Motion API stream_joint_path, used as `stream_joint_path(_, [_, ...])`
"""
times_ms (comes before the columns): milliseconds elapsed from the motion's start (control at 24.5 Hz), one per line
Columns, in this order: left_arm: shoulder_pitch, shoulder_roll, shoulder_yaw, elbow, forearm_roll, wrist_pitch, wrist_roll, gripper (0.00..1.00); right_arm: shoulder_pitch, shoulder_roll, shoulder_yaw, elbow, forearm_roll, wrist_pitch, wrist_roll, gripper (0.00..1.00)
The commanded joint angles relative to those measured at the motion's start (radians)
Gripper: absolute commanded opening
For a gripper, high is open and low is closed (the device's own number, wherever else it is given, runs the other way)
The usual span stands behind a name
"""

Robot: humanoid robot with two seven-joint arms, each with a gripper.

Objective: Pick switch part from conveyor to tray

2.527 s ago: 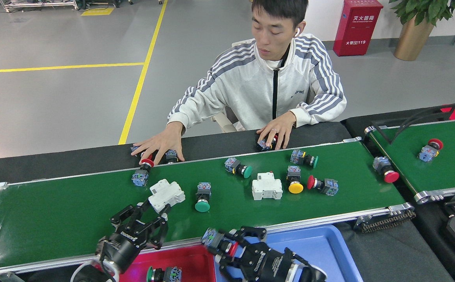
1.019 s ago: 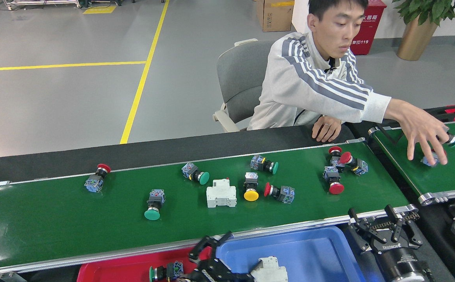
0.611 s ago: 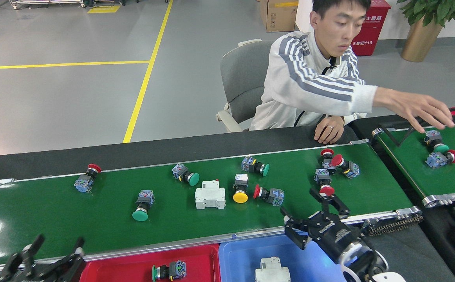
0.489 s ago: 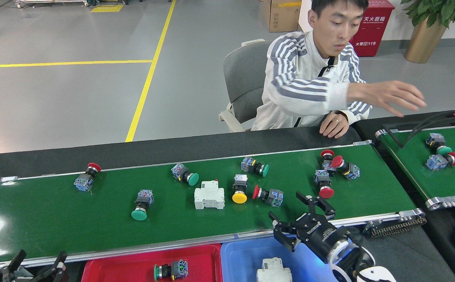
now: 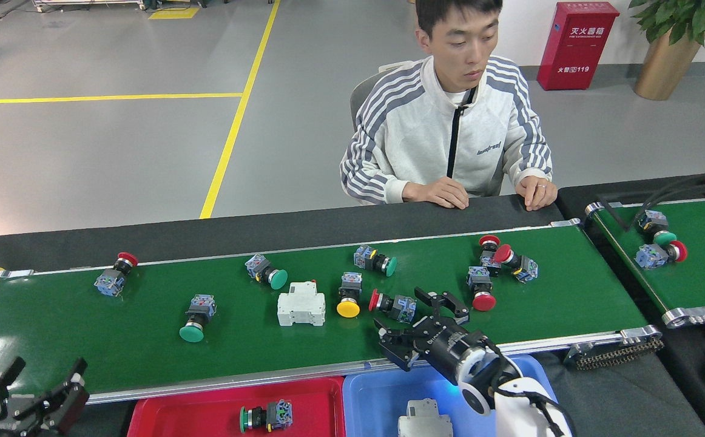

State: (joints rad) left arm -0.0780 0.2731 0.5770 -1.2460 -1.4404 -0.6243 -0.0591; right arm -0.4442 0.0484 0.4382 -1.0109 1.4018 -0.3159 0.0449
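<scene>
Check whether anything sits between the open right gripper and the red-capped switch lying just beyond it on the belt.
Nothing visible does. The right gripper hangs open over the conveyor, and the red-capped switch lies just beyond its fingertips with only bare belt between. The yellow-capped switch sits to the switch's left, not in the path.

Our right pincer (image 5: 420, 325) is black with white lettering, on a white wrist ringed silver; our left pincer (image 5: 22, 388) is black.

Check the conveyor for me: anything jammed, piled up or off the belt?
A green-capped switch and a white block are off the conveyor, in the bins. The only oddity: two red switches lie touching in a small clump near the far right, with a third close by.
</scene>
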Motion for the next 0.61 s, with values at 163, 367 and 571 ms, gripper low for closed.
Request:
stream_joint_path(163, [-0.203,0.087,-0.131,0.269,0.000,0.058,0.078,0.99,-0.051,0.010,0.094,0.037,0.005,0.015,-0.014,0.10])
stream_joint_path(367, [-0.207,0.100,-0.198,0.286,-0.003,0.123,0.120,0.99,-0.048,0.011,0.126,0.009,0.003,0.003,-0.019,0.02])
stream_joint_path(571, [-0.213,0.104,-0.203,0.296,0.005,0.110,0.119,0.99,0.035,0.001,0.269,-0.186,0.003,-0.078,-0.060,0.02])
